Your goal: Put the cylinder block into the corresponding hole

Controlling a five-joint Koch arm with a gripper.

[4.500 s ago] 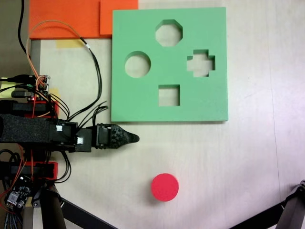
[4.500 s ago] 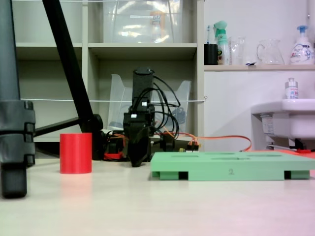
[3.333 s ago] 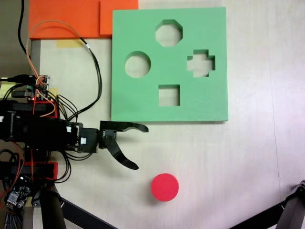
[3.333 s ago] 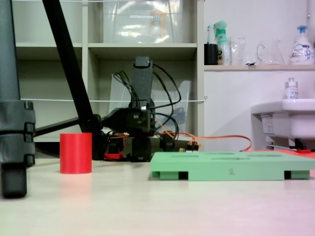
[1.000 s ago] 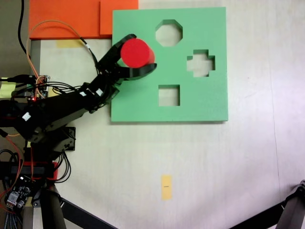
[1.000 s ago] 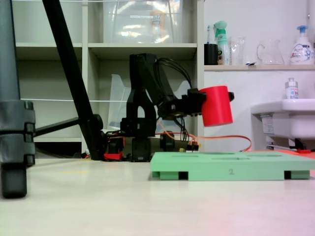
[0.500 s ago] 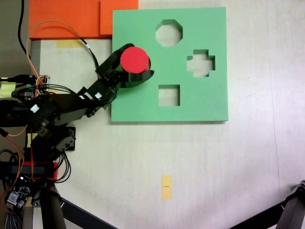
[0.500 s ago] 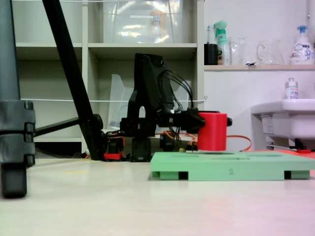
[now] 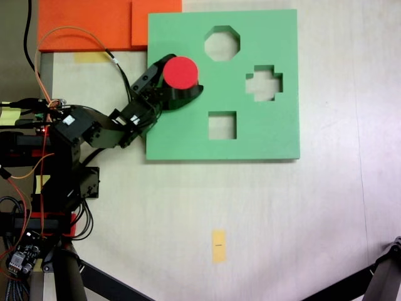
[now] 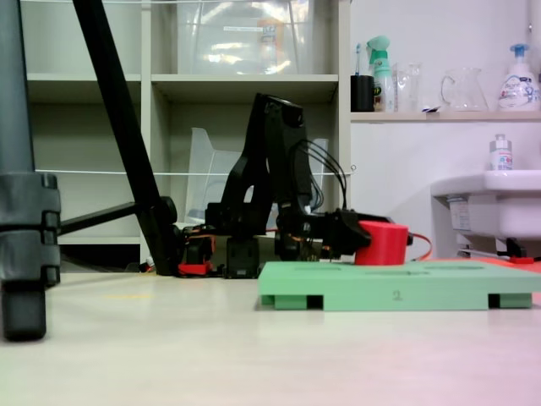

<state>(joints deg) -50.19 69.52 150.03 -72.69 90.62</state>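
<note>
We find the gripper (image 9: 178,89) with its jaws clamped around the cylinder block (image 9: 181,73), at the left part of the green foam board (image 9: 263,132) in the overhead fixed view. From the side, the block (image 10: 381,243) sits partly sunk into the corresponding hole. We judge insertion under way; next, press down fully and release.

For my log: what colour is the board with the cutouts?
Green foam board, shown best in the fixed view from above.
</note>
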